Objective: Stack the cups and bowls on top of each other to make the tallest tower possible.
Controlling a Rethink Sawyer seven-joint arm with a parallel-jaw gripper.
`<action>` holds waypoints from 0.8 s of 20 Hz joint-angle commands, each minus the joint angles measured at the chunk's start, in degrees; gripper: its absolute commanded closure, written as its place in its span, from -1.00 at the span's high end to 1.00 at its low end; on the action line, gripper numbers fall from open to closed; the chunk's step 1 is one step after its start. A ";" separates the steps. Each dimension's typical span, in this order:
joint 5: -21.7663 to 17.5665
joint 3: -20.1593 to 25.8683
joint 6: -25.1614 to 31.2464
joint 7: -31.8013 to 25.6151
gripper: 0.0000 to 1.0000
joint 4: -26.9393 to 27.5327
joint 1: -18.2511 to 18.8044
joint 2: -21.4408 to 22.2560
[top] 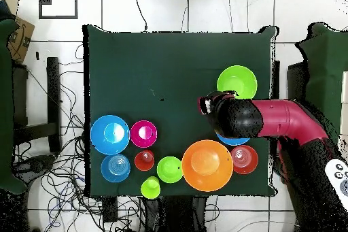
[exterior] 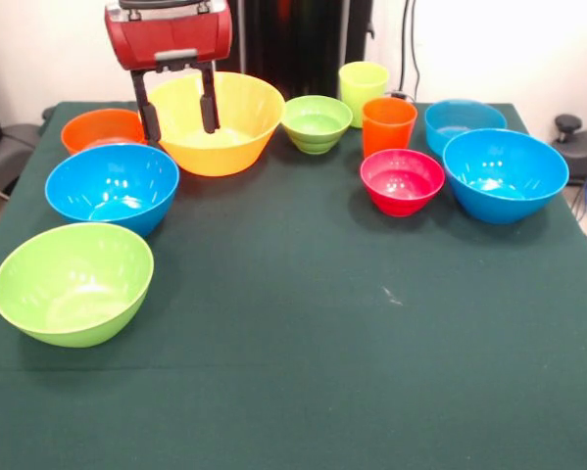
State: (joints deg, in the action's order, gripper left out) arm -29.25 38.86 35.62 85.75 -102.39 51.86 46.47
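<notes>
the gripper (exterior: 180, 108) is held spread and empty above the table in front of the largest yellow bowl (exterior: 218, 122); cups (exterior: 388, 125) and other bowls (exterior: 112, 186) are scattered separately, nothing stacked.

- Yellow bowl (exterior: 218, 122), the largest, upright at the back.
- Orange bowl (exterior: 102, 128) just beside it.
- Three blue bowls: (exterior: 112, 186), (exterior: 505, 174), and a smaller one (exterior: 464, 122).
- Lime bowl (exterior: 73, 282) nearest the front.
- Small green bowl (exterior: 316, 122) and red-pink bowl (exterior: 402, 181).
- Yellow-green cup (exterior: 363, 88) and orange cup (exterior: 388, 124), upright, close together.
- All stand separately, unstacked.
</notes>
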 commanded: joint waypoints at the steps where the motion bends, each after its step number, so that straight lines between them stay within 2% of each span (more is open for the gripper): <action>1: -3.94 5.25 8.36 -17.72 1.00 4.17 -1.17 -1.27; 10: -2.45 8.31 11.91 -16.15 1.00 4.13 -0.55 2.34; 16: -1.88 8.98 15.13 -14.58 1.00 6.43 -1.37 2.42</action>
State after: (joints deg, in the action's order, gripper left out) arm -29.39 45.52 42.26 85.75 -99.88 51.93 48.07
